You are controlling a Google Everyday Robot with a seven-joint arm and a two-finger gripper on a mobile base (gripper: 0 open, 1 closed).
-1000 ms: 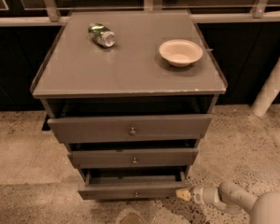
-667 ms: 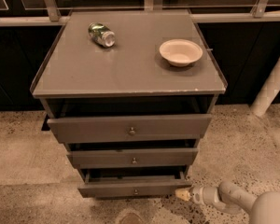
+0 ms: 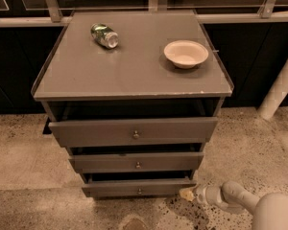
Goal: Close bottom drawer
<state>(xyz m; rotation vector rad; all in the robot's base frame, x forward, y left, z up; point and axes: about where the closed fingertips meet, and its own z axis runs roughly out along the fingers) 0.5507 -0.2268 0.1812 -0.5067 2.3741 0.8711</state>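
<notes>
The grey cabinet has three drawer fronts, all pulled out a little. The bottom drawer [image 3: 138, 188] is the narrowest and lowest, with a tiny round metal knob at its centre, and a dark gap shows above it. My gripper [image 3: 186, 193] is low at the right, its pale tip at the drawer front's right end, touching or nearly touching it. The white arm [image 3: 240, 200] runs from the lower right corner.
The middle drawer [image 3: 137, 162] and top drawer [image 3: 134, 131] stand out further above. On the cabinet top [image 3: 134, 71] lie a tipped green can [image 3: 104, 35] and a beige bowl [image 3: 186, 53]. A white post [image 3: 280, 85] stands at the right on the speckled floor.
The bottom drawer sits slightly further in than a second ago. The gripper stays at its right end, moved a little toward the cabinet.
</notes>
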